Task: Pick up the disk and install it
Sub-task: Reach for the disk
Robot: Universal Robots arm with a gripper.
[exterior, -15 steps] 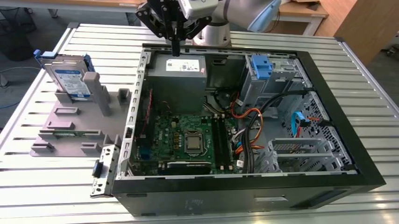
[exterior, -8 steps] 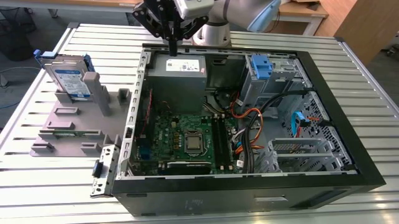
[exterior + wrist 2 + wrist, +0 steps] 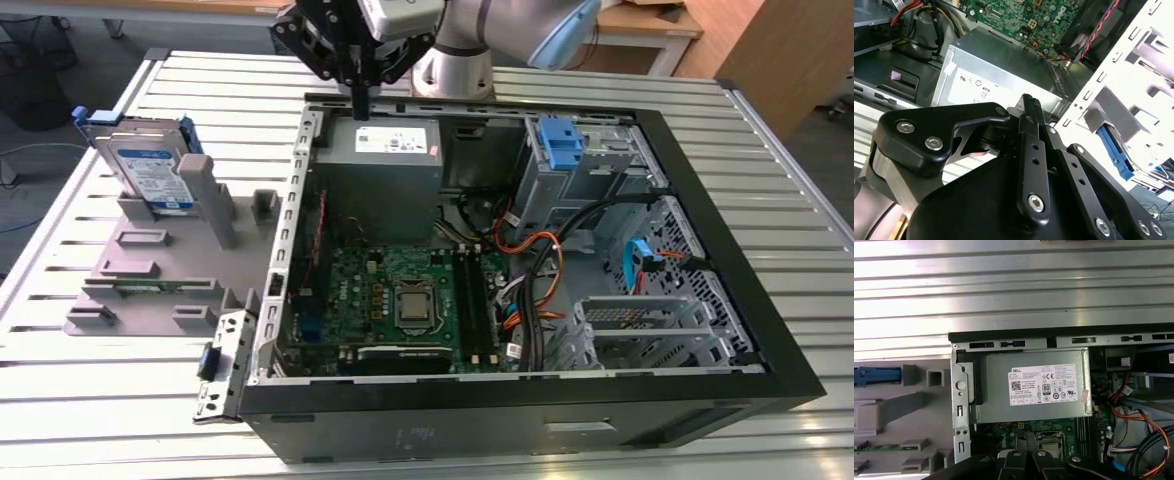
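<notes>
Overhead, jaws pressed together — above white-stickered PSU [image 3: 380, 178], disk [image 3: 147, 172] upright in grey stand [image 3: 147, 272].

I see a ribbed silver aluminium bench [image 3: 120, 400], a light wooden cabinet [image 3: 787, 50] behind it, and grey floor [image 3: 20, 225] alongside.

I'm looking at a surface [image 3: 574, 85] made of long silvery metal slats with dark grooves between them. Two things lie directly on it. A black computer case [image 3: 534, 428] lies on its side with its open face up, and it takes up the middle and the exterior view's right. Just beside it, toward the exterior view's left, a flat grey plastic stand [image 3: 147, 275] with upright posts rests on the slats. In the first wrist view, the surface [image 3: 1014, 295] runs on past the case's black rim [image 3: 1054, 334].
</notes>
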